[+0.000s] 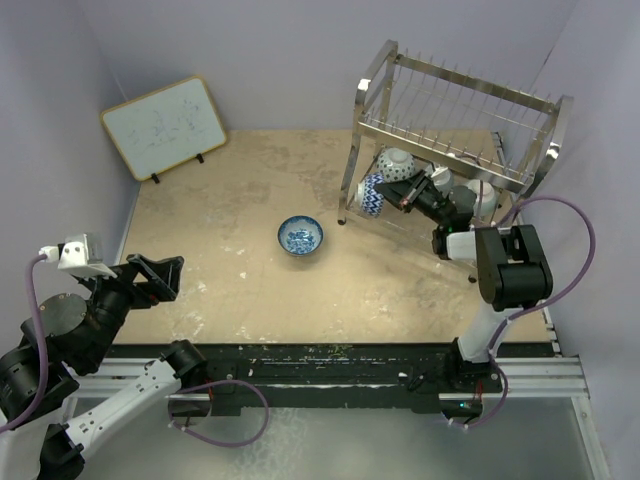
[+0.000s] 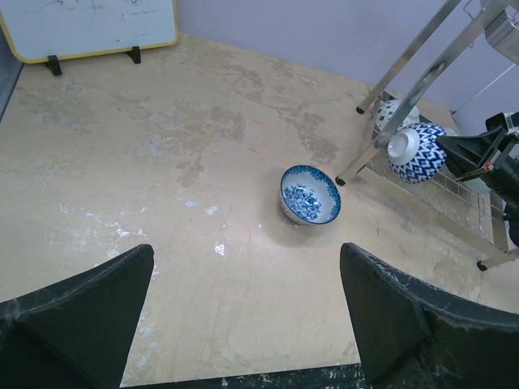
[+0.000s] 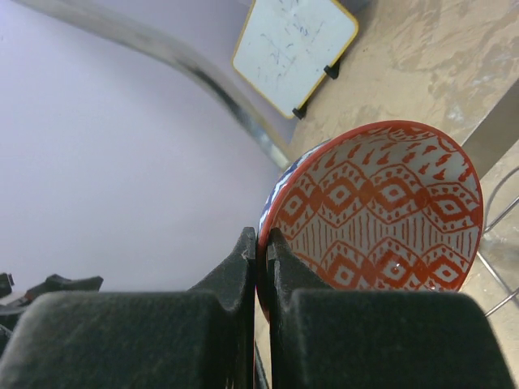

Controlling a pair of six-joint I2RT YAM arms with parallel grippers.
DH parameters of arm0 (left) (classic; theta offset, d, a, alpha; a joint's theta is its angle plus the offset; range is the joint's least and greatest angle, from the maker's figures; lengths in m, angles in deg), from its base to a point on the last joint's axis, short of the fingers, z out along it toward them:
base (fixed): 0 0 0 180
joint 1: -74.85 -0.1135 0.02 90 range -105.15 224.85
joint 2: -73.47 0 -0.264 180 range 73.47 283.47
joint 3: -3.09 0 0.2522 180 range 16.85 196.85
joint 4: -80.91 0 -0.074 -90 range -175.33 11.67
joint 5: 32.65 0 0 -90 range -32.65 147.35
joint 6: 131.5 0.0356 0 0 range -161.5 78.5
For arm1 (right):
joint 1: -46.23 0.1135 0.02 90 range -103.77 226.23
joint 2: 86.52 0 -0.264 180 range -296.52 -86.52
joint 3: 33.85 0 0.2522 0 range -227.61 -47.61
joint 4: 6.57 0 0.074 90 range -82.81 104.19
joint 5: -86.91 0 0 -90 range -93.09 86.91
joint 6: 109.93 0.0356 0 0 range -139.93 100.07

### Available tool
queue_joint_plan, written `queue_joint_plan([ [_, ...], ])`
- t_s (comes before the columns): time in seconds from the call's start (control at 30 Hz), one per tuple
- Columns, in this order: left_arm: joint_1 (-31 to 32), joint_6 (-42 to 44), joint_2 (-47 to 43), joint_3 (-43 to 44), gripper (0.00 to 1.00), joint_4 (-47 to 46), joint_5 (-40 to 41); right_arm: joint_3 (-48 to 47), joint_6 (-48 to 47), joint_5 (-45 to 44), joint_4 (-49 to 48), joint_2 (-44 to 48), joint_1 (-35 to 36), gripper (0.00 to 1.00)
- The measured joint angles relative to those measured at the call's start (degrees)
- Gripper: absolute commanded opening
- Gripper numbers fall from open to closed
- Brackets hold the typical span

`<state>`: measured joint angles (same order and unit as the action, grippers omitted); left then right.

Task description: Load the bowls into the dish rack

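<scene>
whiteboard (image 1: 163,128): yellow frame, faint scribbles, leaning on two black feet, table's far-left corner | table (image 1: 230,290): beige top, scuffed, white flecks | wall (image 1: 280,60): pale lilac, behind far edge

Left arm (image 1: 95,325): rounded black joint housings, with a white tubular link near the base. A white boxy camera module (image 1: 78,252) sits at the wrist. A purple cable (image 1: 30,300) runs alongside.

Left gripper (image 2: 246,253): broad matte-black fingers (image 2: 77,316), edges scuffed, pale fibres clinging.

Right arm (image 1: 505,275): blocky black housing, white links. A second purple cable (image 1: 592,240) arcs off it.

Right gripper (image 3: 263,241): black, flat-faced, finely textured.
</scene>
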<state>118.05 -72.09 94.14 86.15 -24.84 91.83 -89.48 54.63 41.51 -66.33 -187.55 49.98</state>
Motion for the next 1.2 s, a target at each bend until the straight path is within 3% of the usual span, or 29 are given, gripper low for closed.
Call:
queue_joint_plan([
  [0.37, 0.0, 0.2, 0.4, 1.3, 0.99, 0.0, -0.2, -2.1, 5.7, -5.7, -9.6, -8.7, -0.5, 0.0],
  [0.7, 0.0, 0.2, 0.7, 2.4, 0.99, 0.4, -0.3, -5.3, 6.1, -9.3, -11.8, -13.8, -0.5, 0.0],
  [1.2, 0.0, 0.2, 0.9, 2.6, 0.99, 0.5, -0.4, -2.6, 6.6, -9.9, -15.6, -16.6, -1.9, 0.0],
])
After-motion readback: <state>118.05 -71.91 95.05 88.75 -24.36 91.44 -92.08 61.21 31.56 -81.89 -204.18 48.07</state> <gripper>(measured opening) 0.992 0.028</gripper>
